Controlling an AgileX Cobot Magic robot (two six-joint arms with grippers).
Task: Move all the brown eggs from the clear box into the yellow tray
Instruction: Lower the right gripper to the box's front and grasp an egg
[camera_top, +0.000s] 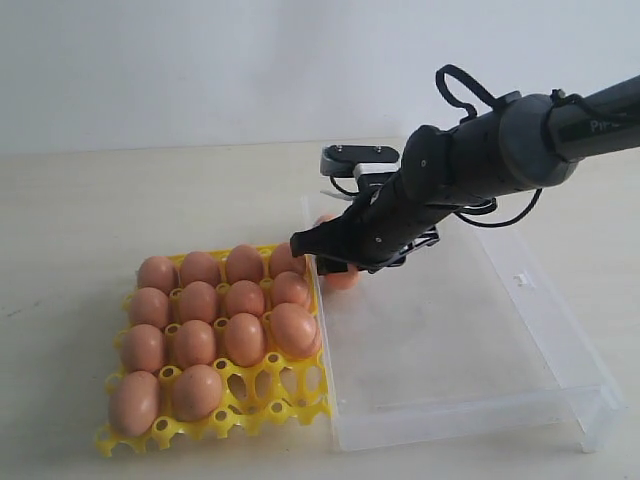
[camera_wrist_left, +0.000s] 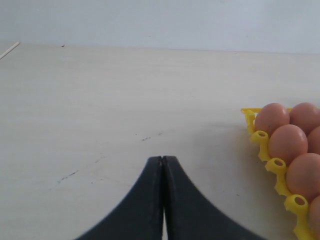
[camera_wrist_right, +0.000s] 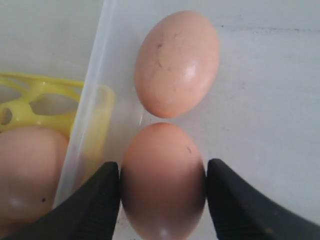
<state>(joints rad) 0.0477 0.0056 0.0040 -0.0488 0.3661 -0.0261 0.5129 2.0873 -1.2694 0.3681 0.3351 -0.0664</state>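
Fourteen eggs in tray, two left in box

Fourteen brown eggs (camera_top: 244, 338) sit in the yellow tray (camera_top: 262, 388) on the counter (camera_top: 80, 220). Two more lie end to end inside the clear box (camera_top: 460, 415), by its wall beside the tray. The right fingers (camera_wrist_right: 95, 200) stand spread wide either side of one egg (camera_wrist_right: 162, 180), with no grip evident. The left fingers (camera_wrist_left: 145, 200) are pressed together, empty
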